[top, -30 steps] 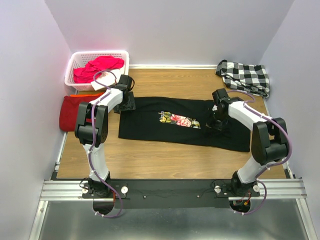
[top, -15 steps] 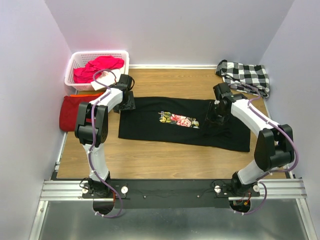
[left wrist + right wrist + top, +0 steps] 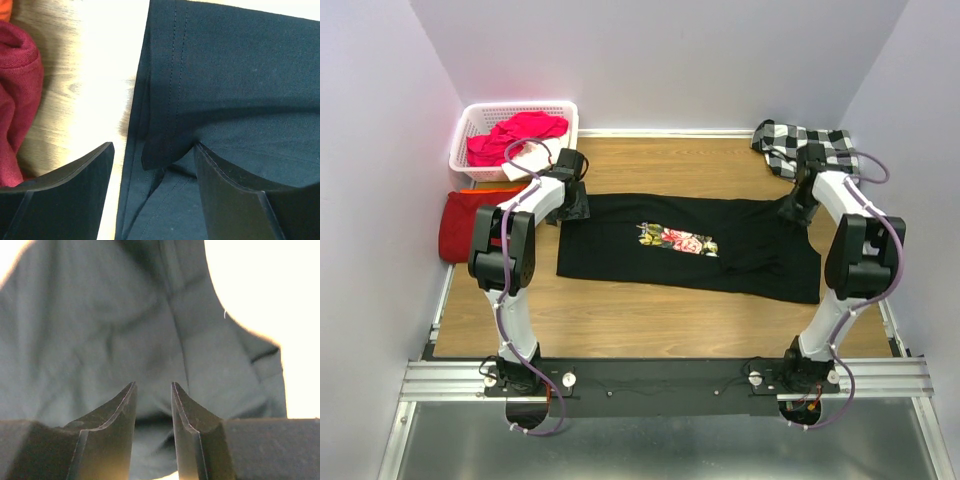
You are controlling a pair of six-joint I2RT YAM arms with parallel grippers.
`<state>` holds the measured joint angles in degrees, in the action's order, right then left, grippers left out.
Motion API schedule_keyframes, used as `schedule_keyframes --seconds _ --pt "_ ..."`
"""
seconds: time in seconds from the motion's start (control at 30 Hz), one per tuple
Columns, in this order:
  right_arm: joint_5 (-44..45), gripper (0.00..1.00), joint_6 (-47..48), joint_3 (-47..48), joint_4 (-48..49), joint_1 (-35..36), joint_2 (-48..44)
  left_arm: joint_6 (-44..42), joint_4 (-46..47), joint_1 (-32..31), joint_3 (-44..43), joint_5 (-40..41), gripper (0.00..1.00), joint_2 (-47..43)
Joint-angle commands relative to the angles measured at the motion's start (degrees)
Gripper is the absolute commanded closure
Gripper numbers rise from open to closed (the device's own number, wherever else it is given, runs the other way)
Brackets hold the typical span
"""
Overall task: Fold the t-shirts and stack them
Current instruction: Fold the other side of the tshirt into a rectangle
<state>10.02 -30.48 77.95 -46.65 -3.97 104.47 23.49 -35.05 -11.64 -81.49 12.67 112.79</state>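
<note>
Black tee (image 3: 685, 245) is lying limp, light; I'm straddling its stitched edge toward worktop (image 3: 620, 320) left edge, left gripper (image 3: 152, 147) wide; right gripper (image 3: 153, 385) narrowly parted, empty.

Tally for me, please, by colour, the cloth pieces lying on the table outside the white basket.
Black with floral print: 1, the black t-shirt
Dark red: 1, the dark-red t-shirt
Black-and-white check: 1, the checked cloth
Total: 3
An orange scrap beside the dark-red one is too hidden to count.
</note>
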Motion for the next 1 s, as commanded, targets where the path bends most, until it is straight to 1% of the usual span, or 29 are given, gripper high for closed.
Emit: schedule_keyframes --seconds 0.0,0.17,0.4,0.53,0.63,0.83,0.97 --pt "5.0 0.59 1.3 10.0 1.6 -1.0 5.6 -0.6 1.1 0.1 1.0 0.4 0.26 -2.3" --pt "5.6 0.60 1.6 17.7 1.8 -2.8 10.8 -0.8 1.3 0.1 1.1 0.4 0.27 -2.4" --pt "5.4 0.60 3.6 22.2 2.4 -4.3 15.6 -0.6 1.3 0.5 1.2 0.6 0.27 -2.4" --pt "4.7 0.61 4.6 23.3 3.0 -4.5 17.5 -0.5 0.9 0.7 1.2 0.7 0.27 -2.5" --pt "3.3 0.63 4.7 23.4 3.5 -4.5 18.5 -0.5 0.7 0.8 1.2 0.8 0.27 -2.7" --pt "0.9 0.65 4.6 21.9 5.0 -4.5 17.4 -0.5 0.4 1.0 1.7 1.0 0.27 -2.8" --pt "0.0 0.65 5.1 21.1 5.9 -4.5 16.7 -0.4 0.5 1.1 1.9 0.9 0.27 -2.8"
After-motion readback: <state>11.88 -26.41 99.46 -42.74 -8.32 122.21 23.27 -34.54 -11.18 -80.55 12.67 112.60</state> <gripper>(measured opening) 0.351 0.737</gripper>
